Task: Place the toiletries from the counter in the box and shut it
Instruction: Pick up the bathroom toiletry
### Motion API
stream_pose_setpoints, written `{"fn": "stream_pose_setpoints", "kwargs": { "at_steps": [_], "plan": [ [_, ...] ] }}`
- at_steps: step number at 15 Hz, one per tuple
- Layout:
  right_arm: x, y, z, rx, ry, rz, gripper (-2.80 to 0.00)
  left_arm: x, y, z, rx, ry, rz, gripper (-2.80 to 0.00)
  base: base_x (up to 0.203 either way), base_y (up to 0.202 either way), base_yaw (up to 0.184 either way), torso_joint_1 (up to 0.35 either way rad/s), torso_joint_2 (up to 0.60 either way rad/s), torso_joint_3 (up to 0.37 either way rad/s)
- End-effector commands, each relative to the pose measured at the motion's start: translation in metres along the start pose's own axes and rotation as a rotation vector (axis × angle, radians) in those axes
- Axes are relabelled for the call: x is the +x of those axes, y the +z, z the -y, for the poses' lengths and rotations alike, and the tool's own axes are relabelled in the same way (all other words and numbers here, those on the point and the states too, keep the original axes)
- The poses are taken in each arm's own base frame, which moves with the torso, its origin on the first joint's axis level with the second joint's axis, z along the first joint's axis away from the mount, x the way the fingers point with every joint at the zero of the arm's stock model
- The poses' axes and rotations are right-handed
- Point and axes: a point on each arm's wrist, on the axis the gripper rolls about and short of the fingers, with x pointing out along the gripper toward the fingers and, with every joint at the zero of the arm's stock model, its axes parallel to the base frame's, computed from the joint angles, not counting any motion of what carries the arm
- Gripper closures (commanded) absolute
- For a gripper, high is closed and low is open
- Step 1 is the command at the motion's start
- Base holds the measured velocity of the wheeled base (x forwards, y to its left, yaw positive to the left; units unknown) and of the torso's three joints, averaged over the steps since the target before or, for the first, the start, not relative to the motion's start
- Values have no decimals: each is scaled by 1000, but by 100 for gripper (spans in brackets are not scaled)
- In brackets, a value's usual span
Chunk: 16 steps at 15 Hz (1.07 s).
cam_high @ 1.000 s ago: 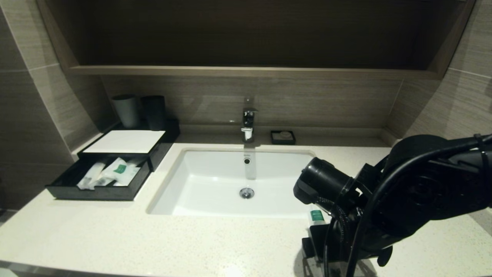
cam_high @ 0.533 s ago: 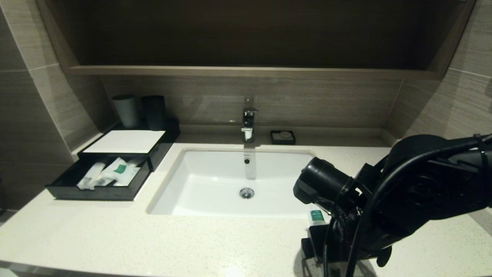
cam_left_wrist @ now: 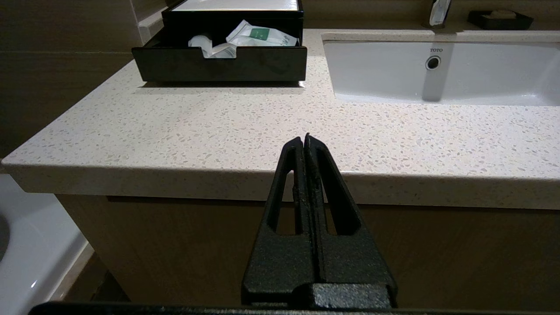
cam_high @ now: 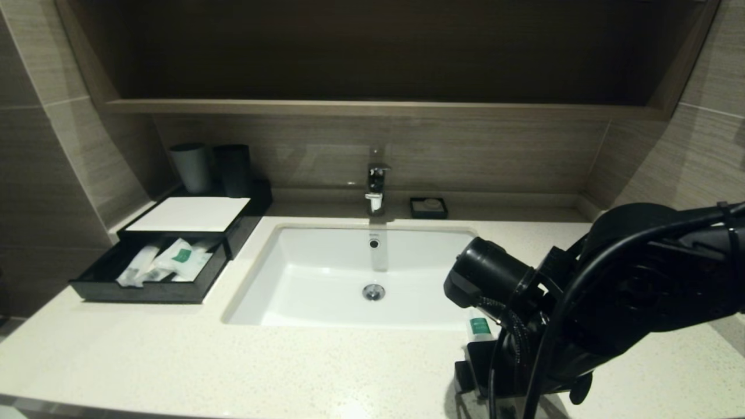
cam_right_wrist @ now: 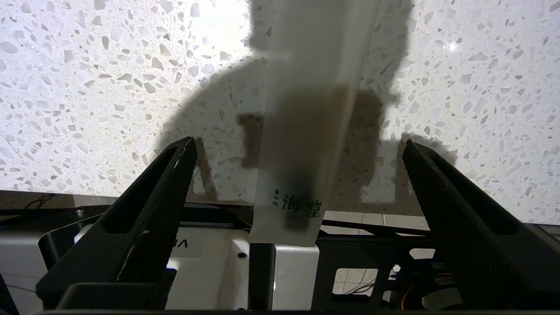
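One long translucent white sachet (cam_right_wrist: 313, 87) with green print lies on the speckled counter (cam_right_wrist: 87, 87), its end overhanging the front edge. My right gripper (cam_right_wrist: 298, 146) hangs open just above it, one finger on each side, not touching. In the head view that sachet's green label (cam_high: 479, 327) peeks out under the right arm by the sink's front right corner. The black box (cam_high: 192, 214) stands at the far left with its drawer (cam_high: 145, 291) pulled open and several sachets (cam_high: 174, 259) inside. My left gripper (cam_left_wrist: 305, 138) is shut and empty, low before the counter's front edge.
The white sink (cam_high: 326, 302) fills the counter's middle, with a chrome faucet (cam_high: 375, 186) and a small black soap dish (cam_high: 428, 208) behind it. Two dark cups (cam_high: 191, 167) stand behind the box. A wooden shelf runs overhead.
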Motion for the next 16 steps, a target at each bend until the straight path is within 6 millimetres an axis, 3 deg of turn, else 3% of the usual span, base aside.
{"fn": "stream_pose_setpoints", "kwargs": {
  "at_steps": [1,14,15,16],
  "plan": [
    [0,0,0,3,-4,-3,-280,1,-6,0,0,0,-21,0,0,0,0,0,0,0],
    [0,0,0,5,6,-18,-280,1,-6,0,0,0,-20,0,0,0,0,0,0,0],
    [0,0,0,5,6,-19,0,1,-6,0,0,1,-19,0,0,0,0,0,0,0],
    [0,-1,0,4,7,-20,0,1,-6,0,0,0,-20,0,0,0,0,0,0,0]
  ]
}}
